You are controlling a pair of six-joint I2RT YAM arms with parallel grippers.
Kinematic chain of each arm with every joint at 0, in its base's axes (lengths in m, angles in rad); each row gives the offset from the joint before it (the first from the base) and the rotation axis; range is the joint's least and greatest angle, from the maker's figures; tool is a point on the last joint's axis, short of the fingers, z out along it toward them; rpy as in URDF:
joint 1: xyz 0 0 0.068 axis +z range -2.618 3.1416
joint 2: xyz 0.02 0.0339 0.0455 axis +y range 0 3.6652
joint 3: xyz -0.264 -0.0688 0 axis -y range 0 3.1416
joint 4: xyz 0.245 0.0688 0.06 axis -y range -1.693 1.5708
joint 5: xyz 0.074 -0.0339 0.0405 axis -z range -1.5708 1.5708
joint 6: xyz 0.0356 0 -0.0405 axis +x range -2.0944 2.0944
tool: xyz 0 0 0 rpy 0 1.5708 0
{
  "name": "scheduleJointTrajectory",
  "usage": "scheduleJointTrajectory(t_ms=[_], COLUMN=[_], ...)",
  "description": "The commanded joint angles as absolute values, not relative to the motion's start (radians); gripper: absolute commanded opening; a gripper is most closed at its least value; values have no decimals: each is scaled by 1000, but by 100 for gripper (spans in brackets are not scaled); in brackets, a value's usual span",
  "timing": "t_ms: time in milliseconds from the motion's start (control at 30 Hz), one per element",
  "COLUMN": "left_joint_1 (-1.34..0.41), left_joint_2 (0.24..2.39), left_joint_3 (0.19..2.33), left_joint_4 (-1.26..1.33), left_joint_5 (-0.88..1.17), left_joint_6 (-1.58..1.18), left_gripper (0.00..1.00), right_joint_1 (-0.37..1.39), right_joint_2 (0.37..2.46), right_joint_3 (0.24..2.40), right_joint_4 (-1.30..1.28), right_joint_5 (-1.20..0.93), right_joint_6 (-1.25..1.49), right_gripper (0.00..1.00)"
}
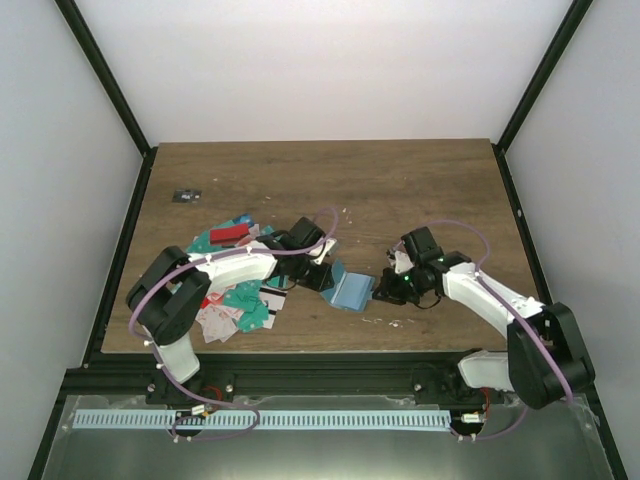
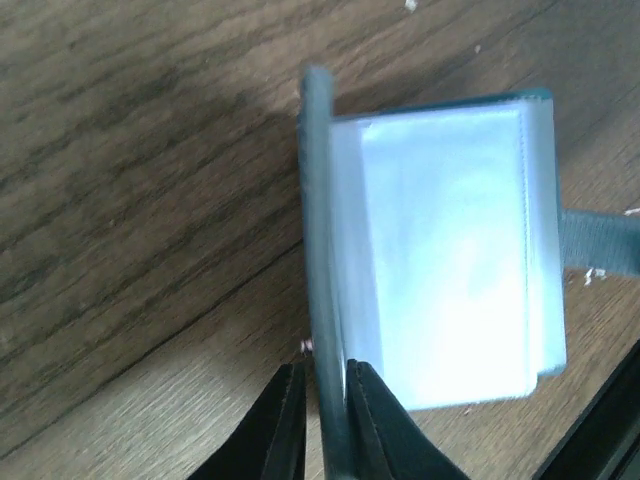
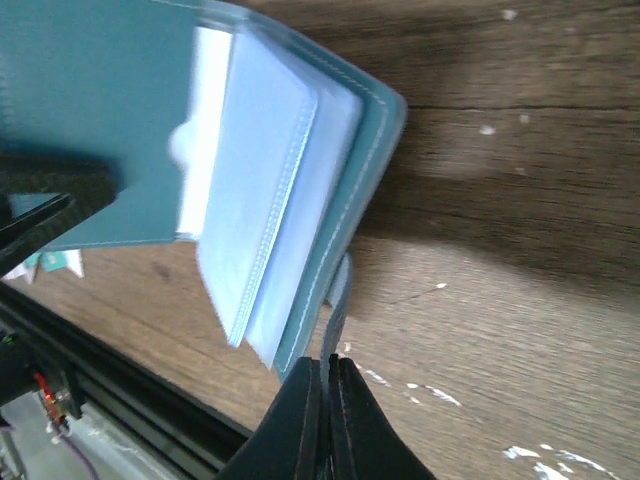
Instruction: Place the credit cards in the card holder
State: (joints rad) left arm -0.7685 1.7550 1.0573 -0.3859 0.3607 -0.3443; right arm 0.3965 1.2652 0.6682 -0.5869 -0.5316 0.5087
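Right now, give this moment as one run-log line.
left pincer: shut on card holder cover | right pincer: shut on its tab | holder: open | credit cards: piled on table

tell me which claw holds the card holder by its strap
The right claw: it pinches the card holder's strap, while the left claw clamps its cover.

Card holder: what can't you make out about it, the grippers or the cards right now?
Left wrist: glare whitens the clear sleeves of the card holder; whether any hold cards cannot be told.
Right wrist: the closed fingertips of the right gripper hide the end of the tab.
Top external: the left arm covers part of the credit cards, so no count.
Top external: small dark object at the far left, too small to identify.
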Motion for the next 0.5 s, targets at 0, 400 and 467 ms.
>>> scheduleJointTrajectory(t_ms=[0, 400, 467], left_joint_1=[-770, -769, -769], left_joint_2=[1724, 1678, 1676], left_joint_3=[1018, 923, 928], left_joint_4=[-377, -316, -336], left_joint_5=[356, 412, 404], left_joint_6=[-375, -613, -636], left_gripper=[11, 5, 5], right_joint_1=[402, 365, 364], right_joint_2=[1313, 1387, 1372], right_joint_3=[708, 818, 839], right_joint_4=[-626, -684, -700], right_joint_5=[-445, -384, -419], right_joint_6=[528, 502, 489], right_gripper=[1, 19, 22])
